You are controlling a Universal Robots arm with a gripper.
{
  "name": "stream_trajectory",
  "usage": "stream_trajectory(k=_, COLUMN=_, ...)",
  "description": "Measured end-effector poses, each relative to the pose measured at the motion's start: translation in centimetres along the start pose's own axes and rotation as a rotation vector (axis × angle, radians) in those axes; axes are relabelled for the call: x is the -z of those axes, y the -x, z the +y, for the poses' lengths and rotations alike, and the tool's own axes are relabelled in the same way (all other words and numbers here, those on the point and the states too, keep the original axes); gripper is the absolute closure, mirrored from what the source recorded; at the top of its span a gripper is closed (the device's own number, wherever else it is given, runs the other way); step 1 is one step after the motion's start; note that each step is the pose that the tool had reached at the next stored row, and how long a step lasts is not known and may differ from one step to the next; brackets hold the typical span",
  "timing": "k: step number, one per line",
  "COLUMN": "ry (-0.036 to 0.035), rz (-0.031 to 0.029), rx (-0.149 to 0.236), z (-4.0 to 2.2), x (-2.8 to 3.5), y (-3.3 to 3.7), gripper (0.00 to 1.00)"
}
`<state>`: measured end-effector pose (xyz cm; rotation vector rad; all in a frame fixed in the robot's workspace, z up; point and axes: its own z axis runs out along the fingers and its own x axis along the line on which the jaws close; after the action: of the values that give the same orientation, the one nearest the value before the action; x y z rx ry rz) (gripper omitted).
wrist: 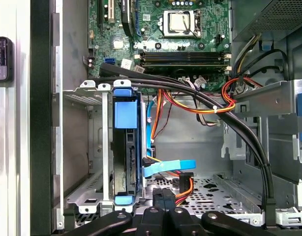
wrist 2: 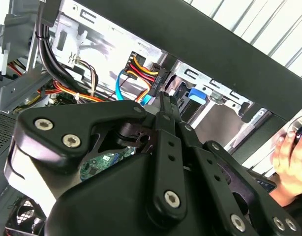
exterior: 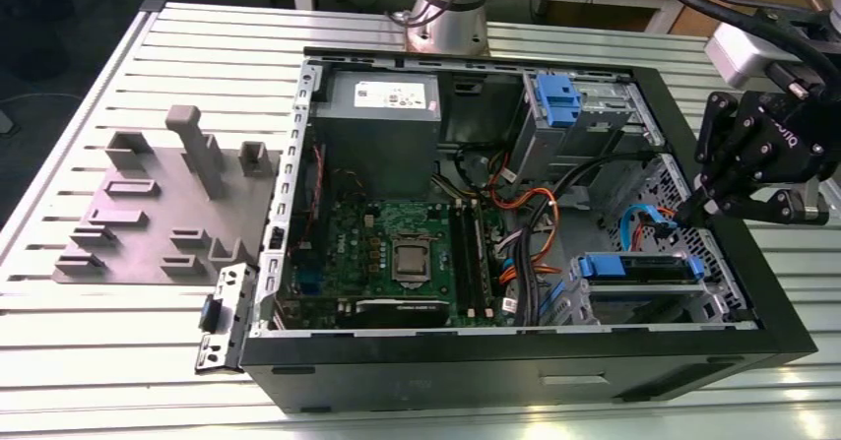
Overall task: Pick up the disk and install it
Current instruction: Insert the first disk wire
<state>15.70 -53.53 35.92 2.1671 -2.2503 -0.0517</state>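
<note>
- The black gripper (exterior: pixel 692 212) hangs over one side of the open computer case (exterior: pixel 526 366). Its tips point down into the case.
- In both wrist views its two fingers (wrist: pixel 175 216) are pressed together. Nothing is held between them.
- The disk (wrist: pixel 127 157) is near the gripper, a little below the tips and off to one side. The gripper and the disk do not touch.
- The disk stands on its edge inside a silver metal cage (wrist: pixel 84 147). It has blue rails, with a blue tab at each end.
- In the exterior view the disk (exterior: pixel 637 268) looks like a blue strip in the cage, just under the gripper.
- A flat blue cable (wrist: pixel 168 167) lies between the tips and the disk, just beside the disk.
- A bunch of red, yellow and orange wires (wrist: pixel 186 183) sits right in front of the tips.
- Thick black cables (wrist: pixel 200 93) run across the case farther from the gripper, past the disk.
- The green board (wrist: pixel 190 29) lies farther away still, behind the black cables.
- A grey box with a white sticker (exterior: pixel 381 100) sits at the far side of the case, well apart from the gripper.
- The case lies on a table (exterior: pixel 79 351) made of long slats.
- A grey rack (exterior: pixel 152 214) with little posts stands on the table, beyond the case and far from the gripper.
</note>
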Motion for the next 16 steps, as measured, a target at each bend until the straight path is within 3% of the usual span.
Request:
stream_trajectory(k=10, ry=0.0003, rz=0.0001, rx=0.000, z=0.00, x=0.00, y=0.00, gripper=0.89)
stream_trajectory(k=12, ry=0.0018, rz=0.0033, rx=0.000, z=-0.05, x=0.00, y=0.02, gripper=0.89)
stream_trajectory(k=13, ry=0.0027, rz=0.0120, rx=0.000, z=-0.05, x=0.00, y=0.05, gripper=0.89)
stream_trajectory(k=15, ry=0.0086, rz=0.0416, rx=-0.002, z=-0.13, x=-0.01, y=0.26, gripper=0.89)
stream_trajectory(k=16, ry=0.0142, rz=0.0477, rx=-0.002, z=-0.18, x=-0.07, y=0.38, gripper=0.89)
